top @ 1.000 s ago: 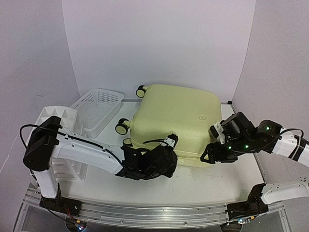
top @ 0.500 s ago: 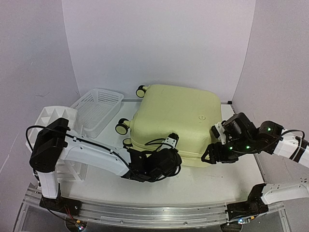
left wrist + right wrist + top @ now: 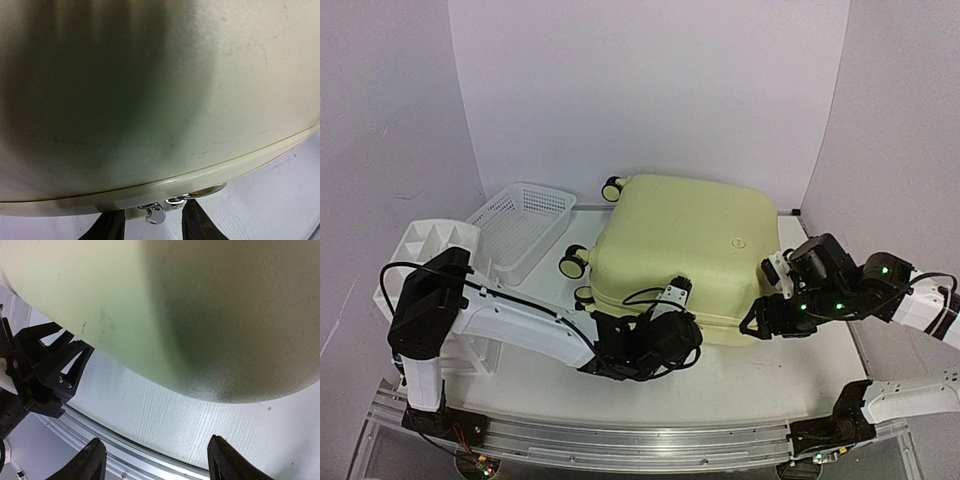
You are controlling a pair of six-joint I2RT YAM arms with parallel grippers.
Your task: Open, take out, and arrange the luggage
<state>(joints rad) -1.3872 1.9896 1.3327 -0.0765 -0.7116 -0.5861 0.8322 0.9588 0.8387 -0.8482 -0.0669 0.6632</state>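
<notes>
Top external view: the luggage lies flat and closed in the middle of the desk, its pale yellow shell facing up and its wheels pointing left and far.
Left wrist view: the left fingers stand apart on either side of the metal zipper pull, which hangs at the near seam. They are released, and there is a gap between each finger and the pull.
Why the left arm sits there: it reaches low across the desk to the near edge of the shell. This is probably to line up a pinch on the pull, because the zip has to run before the lid can lift.
Right wrist view: the right fingers are spread wide and released, holding nothing. The rounded near-right corner of the shell is just beyond them.
Why the right arm sits there: it is probably ready to brace that corner so the case does not slide while the zip is drawn.
Task stage: the opening step has not started, as the seam looks shut all along the part in view.
Left side of the desk: a white mesh basket sits at the far left. A white drawer organiser sits nearer, partly behind the left arm. They are likely where the contents will go.
Surface: the desk is white with a faint ribbed texture, and a metal rail runs along its near edge.
Room: plain pale panels close in the far side and both sides.
</notes>
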